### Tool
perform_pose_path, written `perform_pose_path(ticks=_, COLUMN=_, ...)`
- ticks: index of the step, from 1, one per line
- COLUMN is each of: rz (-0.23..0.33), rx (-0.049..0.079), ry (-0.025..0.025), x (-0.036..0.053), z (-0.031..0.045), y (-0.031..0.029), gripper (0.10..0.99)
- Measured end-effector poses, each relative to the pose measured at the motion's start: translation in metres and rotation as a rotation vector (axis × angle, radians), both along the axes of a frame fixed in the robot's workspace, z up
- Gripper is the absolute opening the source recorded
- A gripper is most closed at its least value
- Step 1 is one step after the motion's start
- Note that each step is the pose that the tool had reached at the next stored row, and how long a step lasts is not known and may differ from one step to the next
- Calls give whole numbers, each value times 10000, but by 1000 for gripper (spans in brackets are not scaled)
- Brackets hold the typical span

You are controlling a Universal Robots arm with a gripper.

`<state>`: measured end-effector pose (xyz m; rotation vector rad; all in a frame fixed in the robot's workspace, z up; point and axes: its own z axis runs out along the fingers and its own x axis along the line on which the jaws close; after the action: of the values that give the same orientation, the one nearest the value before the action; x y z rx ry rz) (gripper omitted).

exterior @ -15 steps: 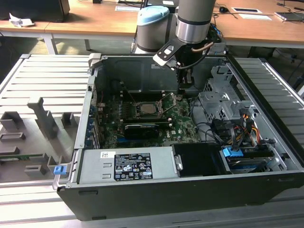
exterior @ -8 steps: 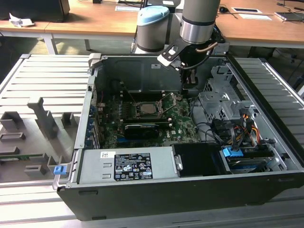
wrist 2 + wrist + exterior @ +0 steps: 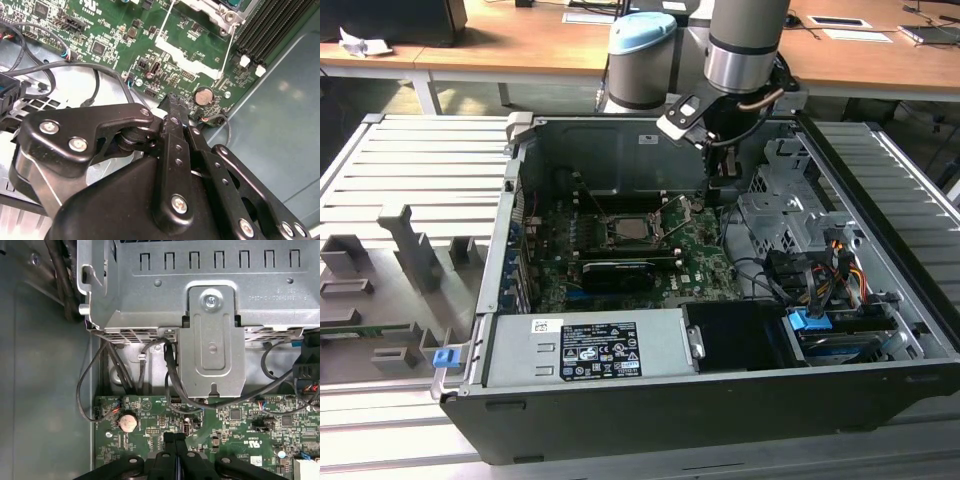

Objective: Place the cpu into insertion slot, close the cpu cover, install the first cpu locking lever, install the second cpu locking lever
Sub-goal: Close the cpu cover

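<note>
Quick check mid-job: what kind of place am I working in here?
Probably a robotics lab or workshop bench. An open black desktop computer case sits on a ribbed grey metal table, with grey moulded part fixtures beside it and wooden desks behind.

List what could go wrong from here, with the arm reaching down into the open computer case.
1. The black gripper, fingers shut, appears close above the green circuit board, beside the round silver coin battery. A small drift might strike the battery or the small components around it.
2. The loose black cables hang from the grey metal drive cage down to the board near the gripper, so a sideways move might snag one.
</note>
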<state>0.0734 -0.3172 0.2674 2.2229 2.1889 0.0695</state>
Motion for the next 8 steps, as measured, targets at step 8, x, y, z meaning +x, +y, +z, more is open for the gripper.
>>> perform_pose_path(ticks=8, rz=0, rx=2, ry=0, x=94, z=-5, y=0, gripper=106)
